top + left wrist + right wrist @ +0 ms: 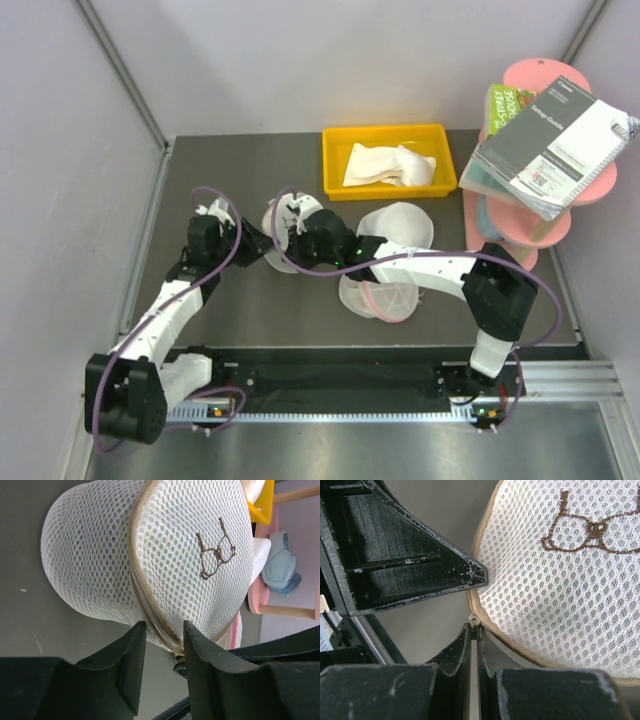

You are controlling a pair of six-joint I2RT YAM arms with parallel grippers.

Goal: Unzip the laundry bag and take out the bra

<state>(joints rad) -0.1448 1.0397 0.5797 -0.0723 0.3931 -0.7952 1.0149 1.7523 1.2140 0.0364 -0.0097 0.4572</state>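
laundry bag [150, 555], rim between left hand's closing fingers

My top camera sits above and behind my arm bases, looking down and forward over the whole table [300, 310] from well off. The left wrist camera looks out between the fingers of my left gripper [164, 625], very near the laundry bag [100, 555], seeing its side and its face with the brown mark [215, 550]. The right wrist camera peers past my right gripper [475, 626], nearer yet, onto that same face and mark. All three views share this bag, which shows small in the top one.
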